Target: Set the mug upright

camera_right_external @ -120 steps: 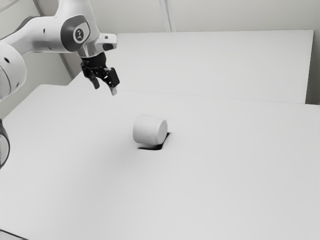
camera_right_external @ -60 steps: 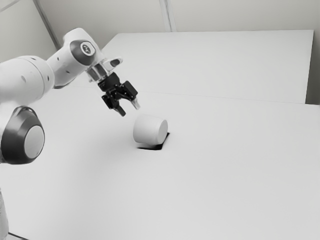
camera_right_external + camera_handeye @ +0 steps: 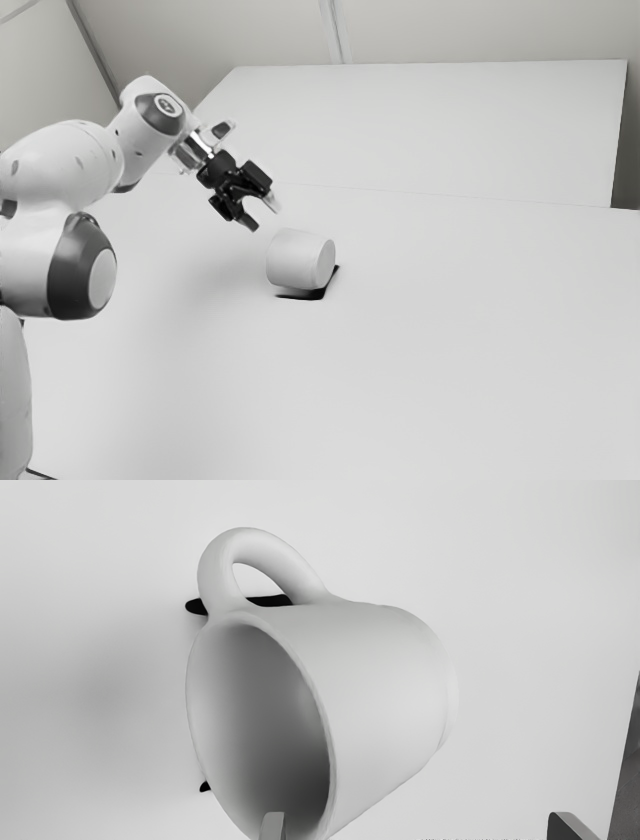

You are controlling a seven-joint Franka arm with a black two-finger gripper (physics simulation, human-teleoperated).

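The gripper (image 3: 264, 215) hangs in the air above and toward the exterior view's left of the white mug (image 3: 300, 260), which lies on its side on the table. Its round base faces the exterior view's right. In the wrist view the mug (image 3: 380, 680) shows its open mouth and its looped handle (image 3: 260, 550). The gripper (image 3: 417, 825) is open there, its fingertips wide apart, one overlapping the mug's mouth in the picture, the other off beyond the mug's side. Whether a finger touches the mug cannot be told.
The white table (image 3: 420, 380) extends around the mug, and a second pale surface (image 3: 430, 130) lies behind it. A table edge with darker floor (image 3: 630, 780) beyond it shows in the wrist view, past the mug's base.
The arm has swung down toward the exterior view's right, bringing my gripper from high at the back to close above the mug; over the last half second it moved only slightly. The mug has stayed put.
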